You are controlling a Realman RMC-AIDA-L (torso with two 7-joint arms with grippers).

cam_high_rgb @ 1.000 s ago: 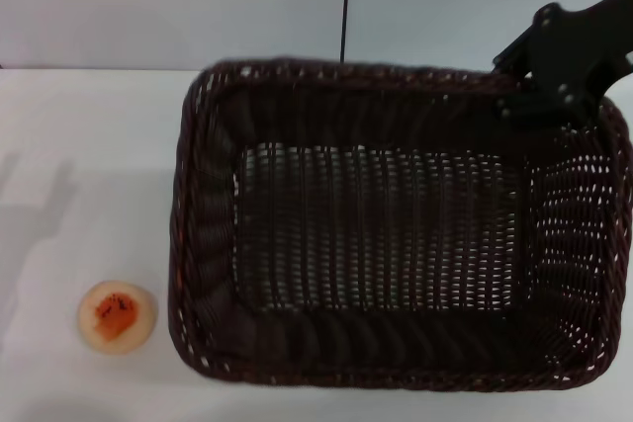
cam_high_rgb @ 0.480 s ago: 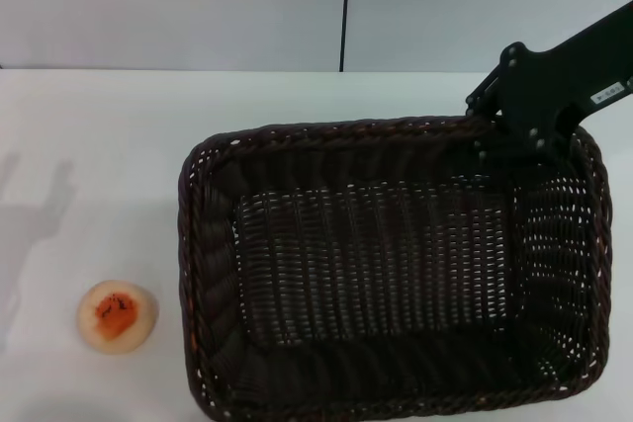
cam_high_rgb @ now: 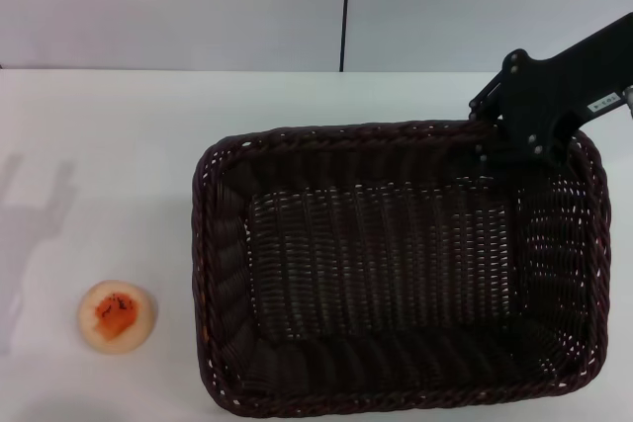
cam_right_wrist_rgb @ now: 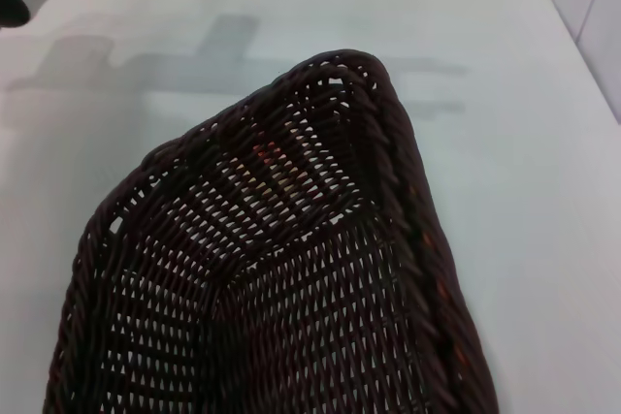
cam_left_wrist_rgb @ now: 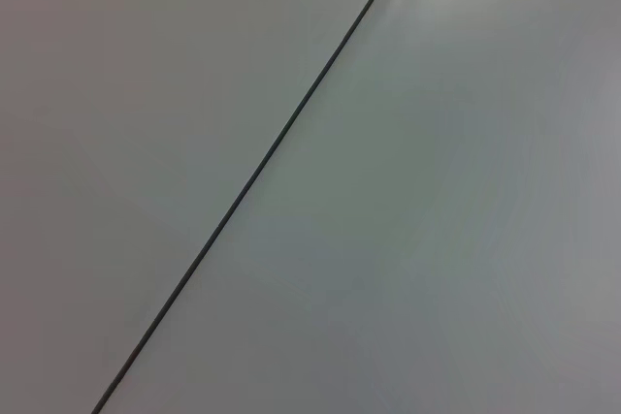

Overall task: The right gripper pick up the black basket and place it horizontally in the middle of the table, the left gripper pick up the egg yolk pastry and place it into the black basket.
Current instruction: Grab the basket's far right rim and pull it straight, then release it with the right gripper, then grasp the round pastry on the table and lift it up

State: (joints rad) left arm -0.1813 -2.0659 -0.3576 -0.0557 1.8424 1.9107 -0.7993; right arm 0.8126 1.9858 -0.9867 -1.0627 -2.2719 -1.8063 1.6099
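Black basket (cam_high_rgb: 396, 269): you hold it lengthwise across the middle and right of the table (cam_high_rgb: 99, 145), open side up. Right gripper (cam_high_rgb: 514, 140): at the basket's far right rim corner; it clasps the rim. Egg yolk pastry (cam_high_rgb: 117, 315): near left, well apart from basket.

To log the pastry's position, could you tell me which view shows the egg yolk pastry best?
The head view: the egg yolk pastry sits unobstructed on the table. The left wrist view misses it; the right wrist shows, at most, an orange glint through the black basket.
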